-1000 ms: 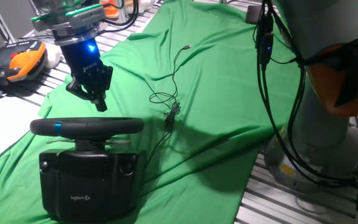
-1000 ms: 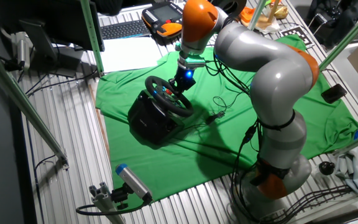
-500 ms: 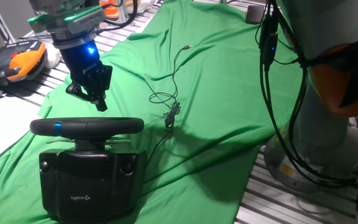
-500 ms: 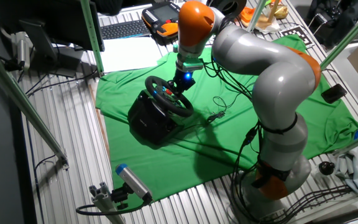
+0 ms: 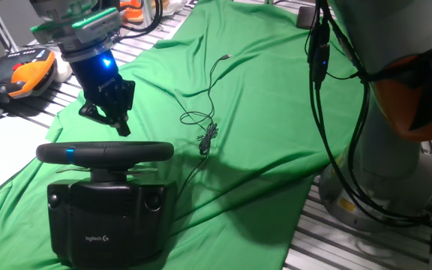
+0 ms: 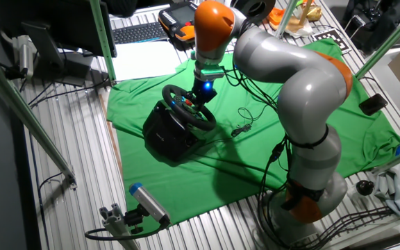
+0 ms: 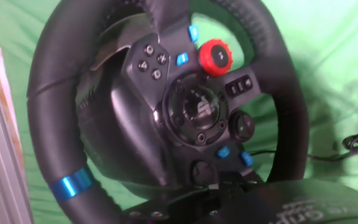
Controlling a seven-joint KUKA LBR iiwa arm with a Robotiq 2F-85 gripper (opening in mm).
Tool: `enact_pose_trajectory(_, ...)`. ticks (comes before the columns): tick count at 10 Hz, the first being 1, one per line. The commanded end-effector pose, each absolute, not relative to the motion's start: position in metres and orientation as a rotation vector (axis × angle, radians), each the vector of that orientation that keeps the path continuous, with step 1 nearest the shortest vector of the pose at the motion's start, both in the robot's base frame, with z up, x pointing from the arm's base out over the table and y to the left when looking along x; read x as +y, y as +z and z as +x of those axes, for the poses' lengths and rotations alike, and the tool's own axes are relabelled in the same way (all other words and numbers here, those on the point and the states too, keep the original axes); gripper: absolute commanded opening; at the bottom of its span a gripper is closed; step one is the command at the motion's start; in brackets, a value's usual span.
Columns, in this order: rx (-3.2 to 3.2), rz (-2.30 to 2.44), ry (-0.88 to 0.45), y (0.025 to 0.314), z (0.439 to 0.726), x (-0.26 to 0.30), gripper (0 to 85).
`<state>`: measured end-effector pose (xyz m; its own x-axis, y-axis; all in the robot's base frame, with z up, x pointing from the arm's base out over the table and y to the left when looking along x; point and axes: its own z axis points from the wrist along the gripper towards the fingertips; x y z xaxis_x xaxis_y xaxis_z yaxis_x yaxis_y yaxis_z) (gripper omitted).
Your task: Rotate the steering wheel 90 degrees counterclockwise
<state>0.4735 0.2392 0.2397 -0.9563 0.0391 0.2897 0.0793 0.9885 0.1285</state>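
The hand view shows none of the fingers, and in both fixed views the gripper [image 5: 105, 114] is small, dark and seen from an angle, but its jaws are together. It hangs in the air just behind the steering wheel [image 5: 104, 153], apparently clear of the rim, with a blue light glowing on the wrist above it.

The steering wheel sits on its boxy black base [image 5: 109, 216], which bears a white Logitech logo, near the front left corner of the green cloth [image 5: 276, 97] that covers the table. From one fixed view the rim is seen edge-on as a flat black bar. The hand view fills with the wheel face [image 7: 194, 109]: padded black rim, a blue stripe at lower left, a red dial, small blue and black buttons around the hub. Its top and bottom are cut off.

A thin black cable [image 5: 205, 120] lies coiled on the cloth to the right of the wheel.
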Motion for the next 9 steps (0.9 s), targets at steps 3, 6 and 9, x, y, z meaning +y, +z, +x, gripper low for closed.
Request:
enact_pose_trajectory(3, -2.855, -0.083, -0.203, 0.229, 0.465, 0.237, 0.0)
enact_pose_trajectory(6, -2.841, -0.082, -0.190, 0.229, 0.457, 0.238, 0.0)
enact_pose_trajectory(9, -2.831, -0.078, -0.180, 0.227, 0.453, 0.240, 0.0)
